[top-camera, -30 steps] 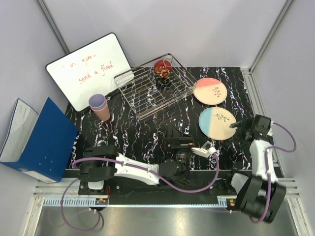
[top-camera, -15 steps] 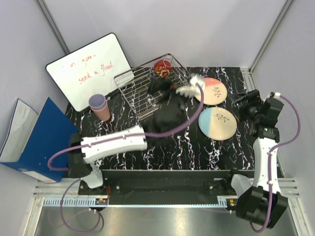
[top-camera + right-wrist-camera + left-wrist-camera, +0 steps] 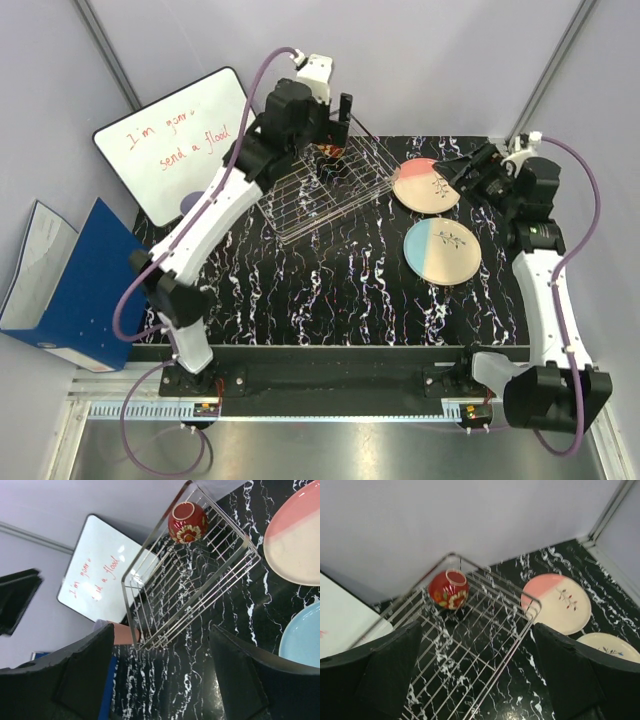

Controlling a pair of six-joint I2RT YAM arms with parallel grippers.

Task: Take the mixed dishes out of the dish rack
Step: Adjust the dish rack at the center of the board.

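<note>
The left gripper [image 3: 477, 640] hangs over the dish rack [image 3: 310, 200], jaws wide open and holding nothing. The red bowl [image 3: 448, 589] sits in the rack's far corner. To the right, the pink plate [image 3: 427, 185] and the blue plate [image 3: 443, 250] lie on the table [image 3: 330, 290]. The right gripper [image 3: 162, 630] is open and empty.

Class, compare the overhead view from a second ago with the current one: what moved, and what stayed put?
The left gripper swung from the near edge of the table to the far side, now open above the dish rack near the red bowl. The right gripper moved farther out, open near the pink/cream plate. Nothing was grasped. Rack, bowl, that plate and the light-blue/cream plate stayed put.
</note>
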